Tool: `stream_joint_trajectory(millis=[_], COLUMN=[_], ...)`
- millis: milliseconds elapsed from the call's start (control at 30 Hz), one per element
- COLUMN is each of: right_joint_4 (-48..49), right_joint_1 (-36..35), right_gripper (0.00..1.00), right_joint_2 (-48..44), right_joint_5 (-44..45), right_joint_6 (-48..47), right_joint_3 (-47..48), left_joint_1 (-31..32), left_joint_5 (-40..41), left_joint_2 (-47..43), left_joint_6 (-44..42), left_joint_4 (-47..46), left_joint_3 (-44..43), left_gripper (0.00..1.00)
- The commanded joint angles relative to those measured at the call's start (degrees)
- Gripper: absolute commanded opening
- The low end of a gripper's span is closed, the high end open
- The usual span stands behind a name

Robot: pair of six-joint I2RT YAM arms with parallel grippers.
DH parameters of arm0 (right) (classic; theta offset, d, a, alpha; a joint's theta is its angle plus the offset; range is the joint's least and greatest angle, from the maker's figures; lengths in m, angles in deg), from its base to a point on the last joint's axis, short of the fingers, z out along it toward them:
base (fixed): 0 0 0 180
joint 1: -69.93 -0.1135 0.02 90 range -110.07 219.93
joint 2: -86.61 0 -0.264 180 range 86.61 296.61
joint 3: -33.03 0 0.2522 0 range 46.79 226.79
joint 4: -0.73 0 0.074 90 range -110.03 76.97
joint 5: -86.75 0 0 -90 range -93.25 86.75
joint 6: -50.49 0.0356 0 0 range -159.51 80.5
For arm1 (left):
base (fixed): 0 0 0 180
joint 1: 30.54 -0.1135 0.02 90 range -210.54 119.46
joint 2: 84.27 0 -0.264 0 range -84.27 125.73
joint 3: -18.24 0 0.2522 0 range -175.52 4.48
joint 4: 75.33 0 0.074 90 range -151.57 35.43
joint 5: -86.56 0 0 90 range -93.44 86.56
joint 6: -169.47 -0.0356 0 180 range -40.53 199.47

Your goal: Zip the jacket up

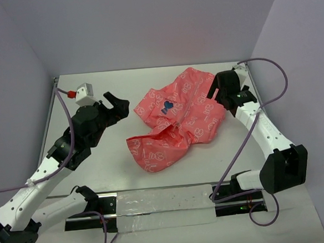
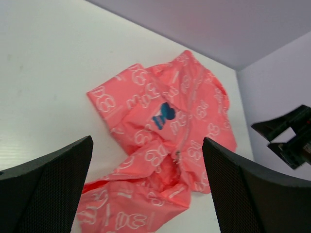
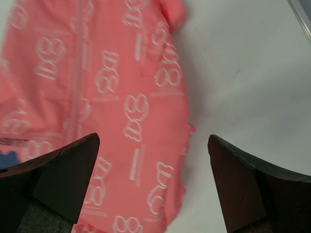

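Observation:
The coral-pink jacket (image 1: 178, 117) with white outline motifs lies crumpled on the white table, its dark blue mark (image 1: 166, 106) facing up. In the left wrist view the jacket (image 2: 146, 141) shows a zip line running down to a small pull (image 2: 178, 156), with the lower part bunched and gaping below it. My left gripper (image 1: 118, 104) hovers open just left of the jacket and holds nothing. My right gripper (image 1: 215, 91) hangs open over the jacket's right edge (image 3: 160, 121), also holding nothing. The right gripper's fingers (image 2: 286, 135) show at the right of the left wrist view.
A clear plastic sheet between two black rails (image 1: 162, 206) lies along the near edge of the table. Pale walls close the back and both sides. A metal strip (image 1: 51, 110) borders the table's left edge. Purple cables trail from both wrists.

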Motion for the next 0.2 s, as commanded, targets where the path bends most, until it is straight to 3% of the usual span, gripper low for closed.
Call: stream_joint_trajectory(millis=[0, 167], right_joint_4=[2.0, 4.7], right_joint_1=[0.3, 0.2], right_gripper=[1.00, 1.00], right_joint_2=[-4.4, -6.1], right_joint_5=[4.8, 4.9], right_joint_6=[-0.8, 0.0], right_joint_3=[-6.0, -9.1], left_joint_1=[-0.9, -1.1], left_joint_5=[5.4, 8.4], left_joint_2=[-1.9, -3.1], left_joint_6=[-0.6, 1.4], left_joint_4=[6.7, 8.3], left_joint_3=[2.6, 6.7], left_gripper=[0.99, 0.99])
